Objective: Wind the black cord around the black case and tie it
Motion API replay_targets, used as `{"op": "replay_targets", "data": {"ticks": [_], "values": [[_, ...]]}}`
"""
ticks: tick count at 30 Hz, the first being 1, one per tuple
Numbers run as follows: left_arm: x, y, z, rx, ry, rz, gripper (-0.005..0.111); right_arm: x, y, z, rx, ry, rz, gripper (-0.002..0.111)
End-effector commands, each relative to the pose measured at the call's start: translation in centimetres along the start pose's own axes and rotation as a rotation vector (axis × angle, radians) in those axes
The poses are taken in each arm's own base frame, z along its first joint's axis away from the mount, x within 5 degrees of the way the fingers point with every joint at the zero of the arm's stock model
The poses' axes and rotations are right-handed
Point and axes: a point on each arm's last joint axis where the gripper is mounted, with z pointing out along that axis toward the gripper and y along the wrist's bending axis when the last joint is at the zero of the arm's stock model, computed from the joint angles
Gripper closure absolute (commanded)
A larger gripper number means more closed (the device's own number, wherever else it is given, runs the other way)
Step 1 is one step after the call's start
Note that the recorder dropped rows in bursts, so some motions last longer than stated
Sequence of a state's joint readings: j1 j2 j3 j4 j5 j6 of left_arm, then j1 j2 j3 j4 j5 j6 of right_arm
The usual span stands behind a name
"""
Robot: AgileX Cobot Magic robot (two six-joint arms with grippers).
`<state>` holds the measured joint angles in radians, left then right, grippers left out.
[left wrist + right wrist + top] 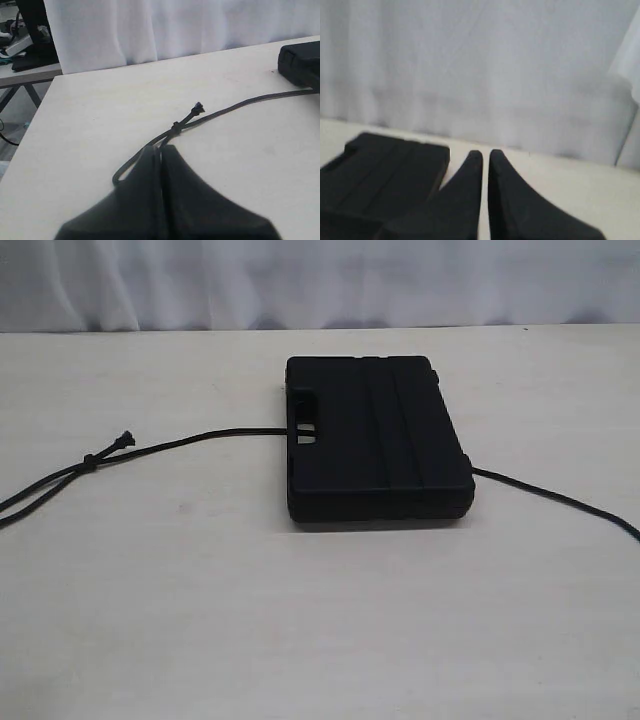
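Right gripper [485,156] fingers together (nothing between), black case [385,170] beside, white curtain [480,70] behind.

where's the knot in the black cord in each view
exterior view: the knot sits far left on the black cord, left of the black case.
left wrist view: the knot lies just beyond the left gripper tips.
right wrist view: not in it.
shared landmark: the black case, seen in all three views.

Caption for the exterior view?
Flat black plastic case on pale wooden table, thin black braided cord trailing out both sides, knotted end left.
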<state>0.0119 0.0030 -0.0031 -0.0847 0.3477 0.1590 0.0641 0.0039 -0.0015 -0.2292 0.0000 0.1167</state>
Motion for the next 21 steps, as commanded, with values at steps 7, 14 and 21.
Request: {"op": "replay_targets", "data": {"ticks": [7,14,21], "values": [[-0.1,0.0,0.0,0.003,-0.016,-0.004,0.107,-6.2,-0.1,-2.5,-0.097,-0.750,0.289,0.104],[-0.1,0.0,0.0,0.003,-0.016,-0.004,0.107,-12.2,-0.9,-3.9,-0.077,-0.780,0.280,0.104],[-0.1,0.0,0.0,0.003,-0.016,-0.004,0.107,-19.7,-2.4,0.7,0.026,0.000,0.303,0.088]]}}
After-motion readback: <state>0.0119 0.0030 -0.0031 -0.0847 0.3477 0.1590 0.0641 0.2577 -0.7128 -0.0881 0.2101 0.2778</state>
